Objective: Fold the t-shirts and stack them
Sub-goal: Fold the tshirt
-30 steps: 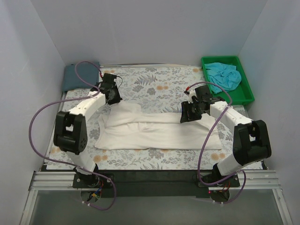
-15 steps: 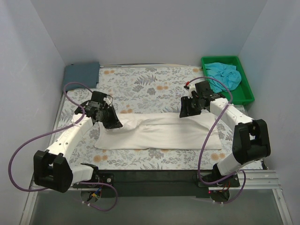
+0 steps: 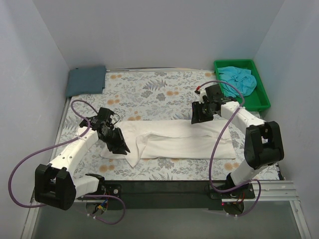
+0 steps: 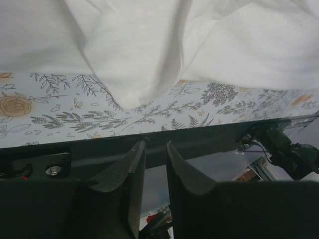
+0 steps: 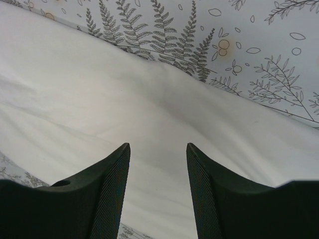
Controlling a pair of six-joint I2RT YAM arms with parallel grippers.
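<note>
Spread shirt [image 3: 184, 142] centre, seemingly folded shirt [image 3: 86, 80] far-left, crumpled shirt [image 3: 238, 79] in far-right bin [image 3: 263, 94].

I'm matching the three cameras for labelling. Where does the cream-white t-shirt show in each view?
Top external: the cream-white t-shirt lies as a long strip across the middle of the table.
Left wrist: the shirt fills the top, with one corner drooping toward the centre.
Right wrist: the shirt forms a broad band across the middle.
Shared landmark: the floral table cover borders it in all three.
</note>
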